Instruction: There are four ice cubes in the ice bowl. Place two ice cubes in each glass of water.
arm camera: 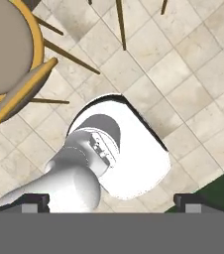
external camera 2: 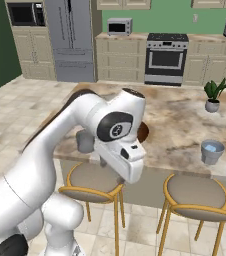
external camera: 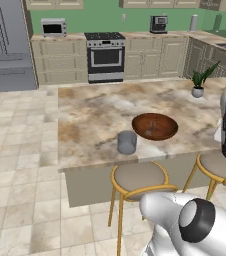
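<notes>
Two glasses of water stand on the marble island counter [external camera: 85, 110]. One glass [external camera: 127, 142] sits close to the counter's front edge, above a stool [external camera: 137, 177], just beside the ice bowl [external camera: 155, 126] on its left as seen in the left base view. The other glass [external camera 2: 212, 151] stands well apart from it, near the same front edge farther toward the counter's right end, with pale water visible inside it in the right base view. The ice bowl, wide, shallow and of reddish-brown wood, rests a little farther in from the front edge than the first glass; a few tiny pale specks lie on its floor, too small to tell apart as ice cubes. A small potted plant [external camera: 199, 82] stands near the counter's far right corner.

Round stools with yellow-orange frames and grey seats line the front of the counter; a second stool [external camera 2: 197, 195] shows beneath the right-hand glass. The white arm [external camera 2: 92, 130] is folded in front of the counter, its wrist hiding part of the bowl in the right base view.

The gripper [arm camera: 112, 202] points down at the tiled floor [arm camera: 183, 74], off the counter altogether. Its two dark fingertips [arm camera: 187, 201] stand at opposite sides of the hand view, spread fully wide, with nothing between them.
</notes>
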